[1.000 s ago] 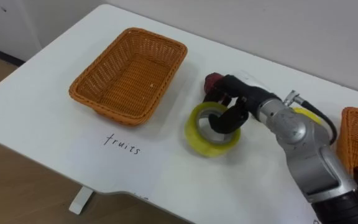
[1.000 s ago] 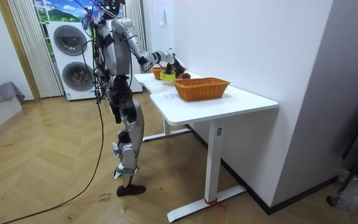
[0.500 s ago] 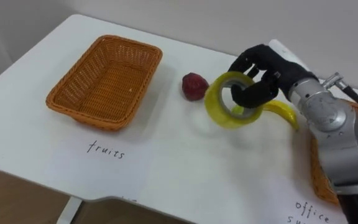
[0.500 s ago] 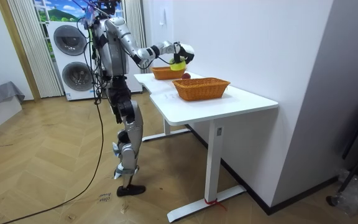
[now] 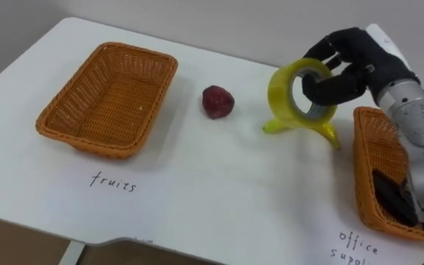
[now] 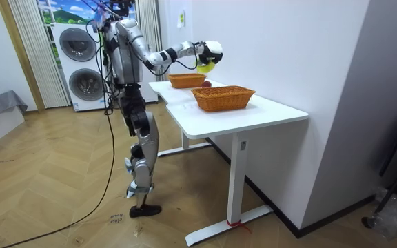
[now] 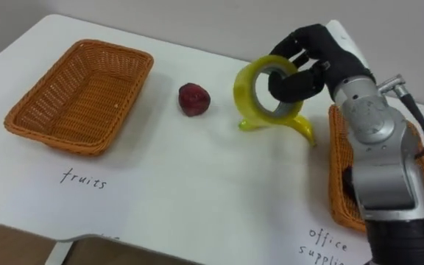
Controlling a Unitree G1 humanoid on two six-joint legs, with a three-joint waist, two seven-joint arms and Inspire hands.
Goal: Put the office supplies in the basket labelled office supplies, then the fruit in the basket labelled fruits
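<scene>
White counter point(image 5: 197, 188) spreads below the right hand point(image 5: 357, 64), whose curled fingers grip a yellow tape roll point(image 5: 280, 93) aloft near a banana point(image 5: 330, 135).

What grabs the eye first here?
The right robot hand hangs above the table with its fingers curled through a yellow tape roll, just left of the office-supplies basket. Under the roll lies a banana, with a red fruit to its left and the fruits basket at far left.

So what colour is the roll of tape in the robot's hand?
Yellow; the tape roll shows best in the left eye view.
</scene>
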